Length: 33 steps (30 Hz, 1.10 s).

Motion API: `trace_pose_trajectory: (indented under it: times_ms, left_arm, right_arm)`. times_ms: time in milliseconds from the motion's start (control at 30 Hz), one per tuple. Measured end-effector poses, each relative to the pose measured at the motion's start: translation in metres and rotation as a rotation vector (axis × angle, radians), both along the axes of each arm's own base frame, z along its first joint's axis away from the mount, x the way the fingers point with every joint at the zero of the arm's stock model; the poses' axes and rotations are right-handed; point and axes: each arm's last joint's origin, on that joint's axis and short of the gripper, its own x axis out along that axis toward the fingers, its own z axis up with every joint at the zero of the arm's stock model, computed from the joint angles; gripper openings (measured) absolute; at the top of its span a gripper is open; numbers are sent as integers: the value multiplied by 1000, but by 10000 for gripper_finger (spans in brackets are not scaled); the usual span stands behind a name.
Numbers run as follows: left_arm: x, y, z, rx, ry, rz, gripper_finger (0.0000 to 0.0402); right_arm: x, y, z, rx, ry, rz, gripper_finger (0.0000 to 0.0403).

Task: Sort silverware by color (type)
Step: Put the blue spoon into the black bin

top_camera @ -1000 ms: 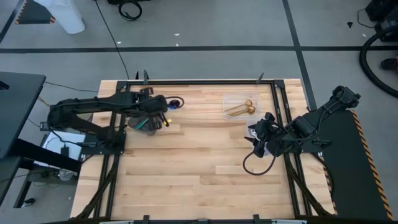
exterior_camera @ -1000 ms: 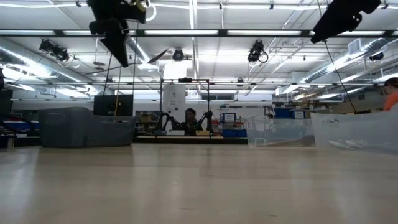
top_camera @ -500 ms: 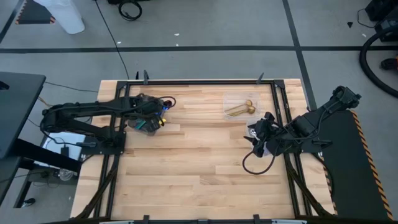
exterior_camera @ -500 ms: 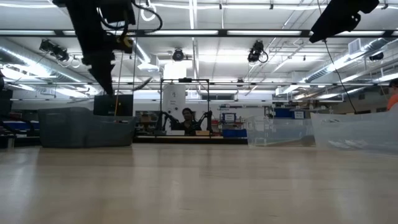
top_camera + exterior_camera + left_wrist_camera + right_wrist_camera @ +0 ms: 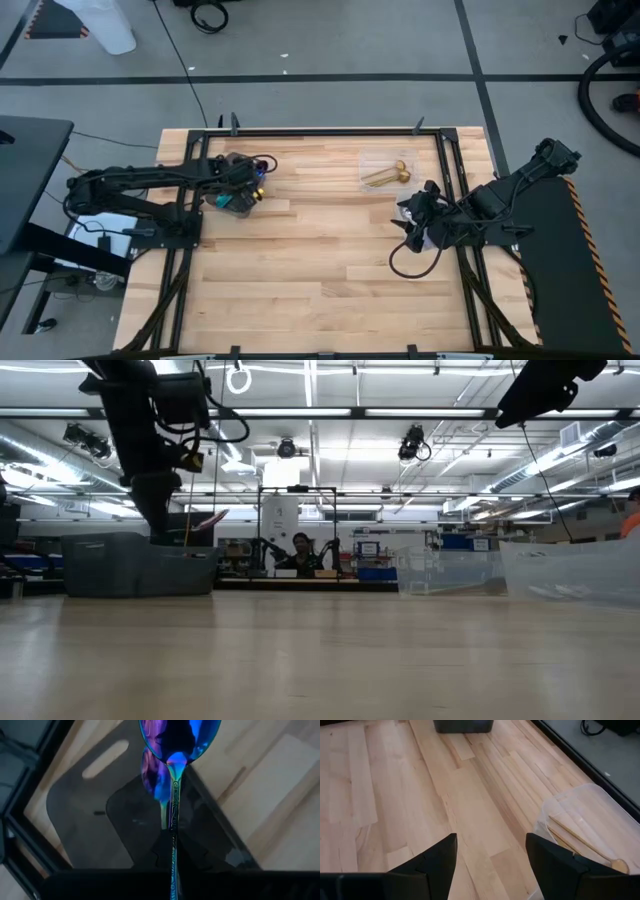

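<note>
An iridescent purple-blue spoon (image 5: 176,740) is held by my left gripper (image 5: 172,867), which is shut on it at the table's far left (image 5: 240,192). The spoon hangs over a dark grey tray (image 5: 75,805) with a slot handle. Under the spoon's bowl shows a second purple-blue shape (image 5: 152,777); whether it is a reflection or another spoon I cannot tell. Gold spoons (image 5: 385,176) lie in a clear container (image 5: 590,820) at the far right. My right gripper (image 5: 490,865) stands open above the bare wood, beside that container. My left gripper pinches the spoon's slim handle (image 5: 173,837) between its two fingers, which slant downward and lie along the handle. The bowl (image 5: 180,737) points away from the fingers. The spoon is lifted clear, above the tray.
The tray shows as a low grey block (image 5: 130,565) at the left in the low view. A black cable loop (image 5: 410,262) hangs from the right arm. Bare wood (image 5: 320,250) fills the table's middle and near half. A person (image 5: 300,550) sits far behind the table.
My left gripper has come down toward the grey tray and shifted a little toward the table's left edge, rolling at the wrist. It stays shut on the purple-blue spoon, which has travelled with it.
</note>
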Motion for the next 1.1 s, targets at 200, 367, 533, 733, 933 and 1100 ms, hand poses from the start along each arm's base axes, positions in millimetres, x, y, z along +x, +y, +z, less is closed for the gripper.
trace_pose_trajectory:
  times_ms: [200, 367, 533, 733, 933, 1100]
  left_arm:
    - [-9, 1, -17, -20, 29, 57, 16]
    - [-14, 2, -27, -31, 50, 77, 16]
    - [-14, 3, -27, -32, 38, 83, 17]
    - [-14, 3, -27, -34, 32, 92, 18]
    - [-14, 5, -28, -45, 4, 159, 18]
    - [-19, 12, -30, -109, -31, 241, 18]
  right_arm:
    - [0, 0, 0, -19, 8, 15, 246]
    - [0, -1, 0, -34, 0, 4, 246]
    - [1, 0, 1, -22, -14, 3, 246]
    - [1, 1, 1, -15, -14, 9, 246]
    - [1, 0, 1, -16, -14, 9, 246]
    - [1, 0, 1, -17, -13, 10, 246]
